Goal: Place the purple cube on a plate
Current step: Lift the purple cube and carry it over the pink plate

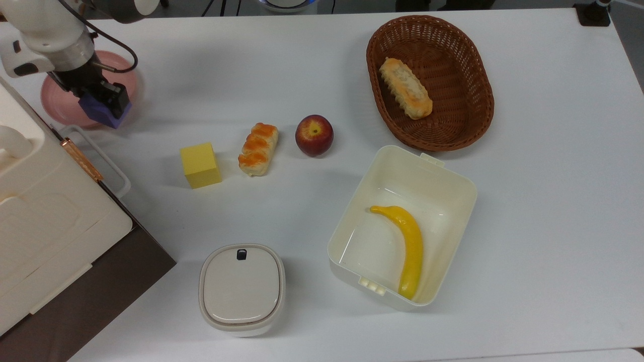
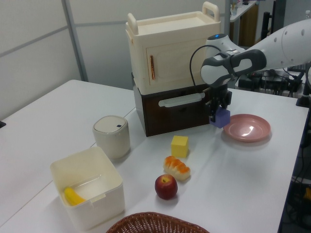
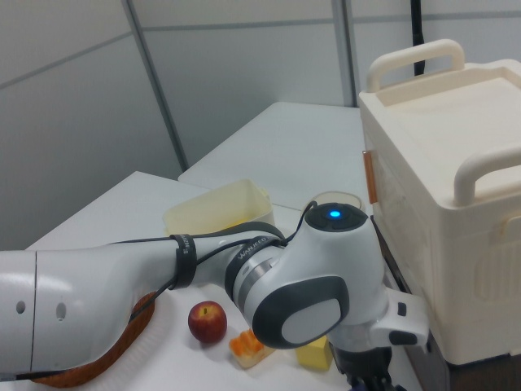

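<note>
From my seat, top view: a yellow cube [image 1: 200, 165] sits left of centre, a glazed pastry [image 1: 258, 149] just at its 3 o'clock, and an apple [image 1: 314, 135] beyond that. At 2 o'clock from the apple lies a wicker basket [image 1: 470, 115] holding a bread roll [image 1: 405, 95]. At 5 o'clock an open tub [image 1: 453, 186] holds a banana [image 1: 408, 246]. A lidded canister [image 1: 242, 288] stands at 6 o'clock from the cube; a cream cabinet [image 1: 45, 211] is at 9.

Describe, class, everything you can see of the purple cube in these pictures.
The purple cube is a small, matte, blue-violet block with plain faces. The gripper is shut on it from above and holds it off the table. In the top view it hangs over the right edge of the pink plate; in the left view it hangs at the plate's left rim, not yet set down.
</note>
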Motion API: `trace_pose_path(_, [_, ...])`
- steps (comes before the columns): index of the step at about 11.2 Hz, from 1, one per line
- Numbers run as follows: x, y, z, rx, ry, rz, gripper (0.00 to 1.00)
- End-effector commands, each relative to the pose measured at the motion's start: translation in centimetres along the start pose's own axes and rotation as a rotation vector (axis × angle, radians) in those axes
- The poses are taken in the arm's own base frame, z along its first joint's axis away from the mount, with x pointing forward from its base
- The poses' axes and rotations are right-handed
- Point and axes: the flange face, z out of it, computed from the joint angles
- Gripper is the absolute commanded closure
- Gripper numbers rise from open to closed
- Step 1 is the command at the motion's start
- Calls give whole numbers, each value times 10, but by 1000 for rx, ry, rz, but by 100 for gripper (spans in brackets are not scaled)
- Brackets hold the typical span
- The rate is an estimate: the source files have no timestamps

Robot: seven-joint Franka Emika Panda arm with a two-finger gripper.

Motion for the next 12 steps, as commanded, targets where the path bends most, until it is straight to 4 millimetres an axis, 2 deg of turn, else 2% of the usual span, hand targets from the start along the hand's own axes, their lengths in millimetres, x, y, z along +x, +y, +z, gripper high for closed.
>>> trace_pose_path(1, [-19, 19, -3, 21, -19, -89, 36])
trace_pose_path(5, [-23, 26, 4, 25, -32, -121, 34])
trace_pose_path(8, [-29, 37, 9, 29, -48, -128, 31])
trace_pose_path(10, [-35, 52, 13, 36, -67, -133, 31])
trace_pose_path(12, [-35, 51, 14, 36, -69, -133, 31])
